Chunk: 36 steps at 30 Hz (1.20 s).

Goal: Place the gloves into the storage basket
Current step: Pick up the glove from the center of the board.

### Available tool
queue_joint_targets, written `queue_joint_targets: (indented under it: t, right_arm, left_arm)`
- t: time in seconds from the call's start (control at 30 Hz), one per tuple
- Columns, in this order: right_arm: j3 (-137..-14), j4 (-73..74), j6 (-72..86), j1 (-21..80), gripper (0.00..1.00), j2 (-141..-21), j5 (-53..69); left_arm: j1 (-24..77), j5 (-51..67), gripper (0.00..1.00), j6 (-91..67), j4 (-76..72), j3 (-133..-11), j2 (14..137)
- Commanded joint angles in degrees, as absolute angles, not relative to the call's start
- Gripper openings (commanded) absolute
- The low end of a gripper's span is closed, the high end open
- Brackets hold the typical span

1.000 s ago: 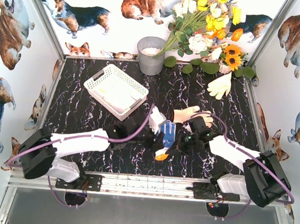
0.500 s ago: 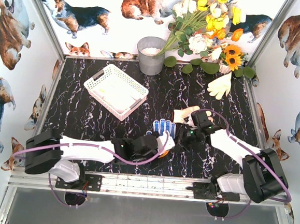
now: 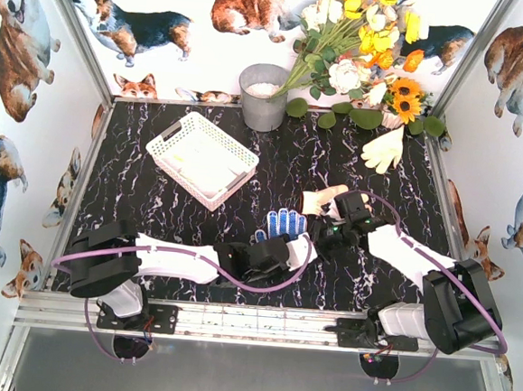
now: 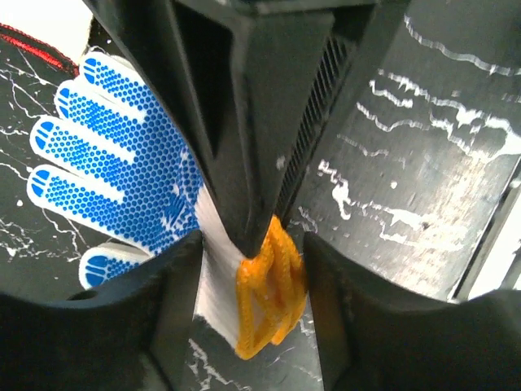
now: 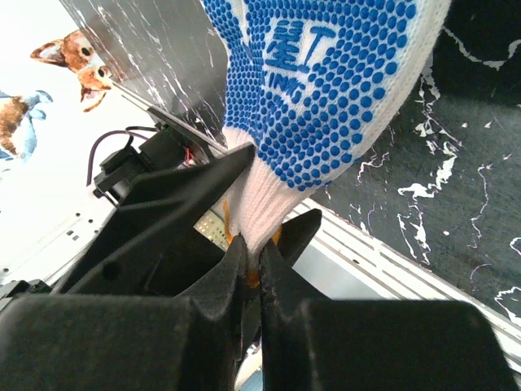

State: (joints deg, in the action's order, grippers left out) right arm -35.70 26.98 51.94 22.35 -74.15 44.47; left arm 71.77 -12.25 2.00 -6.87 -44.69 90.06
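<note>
Far L on the table (image 3: 135,195), 1 white basket (image 3: 178,176) sits at an angle, well apart from both arms. Sth pale lies inside; can't tell what or how many. Behind it to the R stands 1 grey bucket (image 3: 262,105), w/ 1 bunch of flowers (image 3: 360,40) further R.

Gloves clearly seen: 3, i.e. 1 blue glove (image 3: 284,224), 1 beige glove (image 3: 323,200) and 1 cream glove (image 3: 385,149), all outside the basket.

Front centre, the L gripper (image 4: 252,277) has its fingers (image 4: 175,285) a narrow way apart. The blue glove's bunched cuff (image 4: 216,285) fills the gap, white knit against one finger and orange trim (image 4: 269,301) against the other. The glove's fingers spread out beyond.

The R gripper (image 5: 251,273) meets it tip to tip, jaws nearly together, pinching the same cuff, while the L gripper is still closing around it. The beige glove lies just behind the R gripper. The cream glove lies further back R, near the flowers, well apart from both arms.
</note>
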Motion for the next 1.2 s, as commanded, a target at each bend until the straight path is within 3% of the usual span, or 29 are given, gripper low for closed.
queue_joint_targets:
  t: [0.0, 0.07, 0.2, 0.27, 0.47, 0.77, 1.17]
  right_arm:
    - [-37.52, 24.30, 53.44, 21.85, 0.00, -73.84, 46.66]
    - [-37.26, 24.28, 53.56, 21.40, 0.00, -73.40, 46.06]
    - [-35.66, 22.99, 55.20, 20.04, 0.19, -70.69, 43.84]
    - [-34.71, 22.62, 56.13, 19.51, 0.33, -68.67, 41.77]
    - [-31.81, 22.58, 58.19, 18.05, 0.56, -63.56, 36.87]
    - [-19.27, 10.32, 72.52, 18.02, 0.77, -52.09, 28.43]
    - [-17.94, -0.37, 75.99, 18.02, 0.78, -59.93, 28.28]
  left_arm:
    - [72.32, -12.99, 0.40, 2.70, -10.30, -47.16, 91.53]
    - [72.42, -13.16, 0.28, 2.41, -9.76, -47.37, 91.99]
    - [72.40, -13.80, 0.09, 1.41, -8.56, -46.48, 90.63]
    - [72.42, -14.43, 0.00, 0.56, -8.37, -45.62, 89.48]
    - [72.38, -15.75, 0.00, -2.59, -7.20, -45.41, 88.06]
    - [72.33, -14.66, 0.00, -4.02, -7.08, -45.92, 87.13]
    - [72.29, -13.80, 0.00, -6.17, -8.42, -44.07, 84.94]
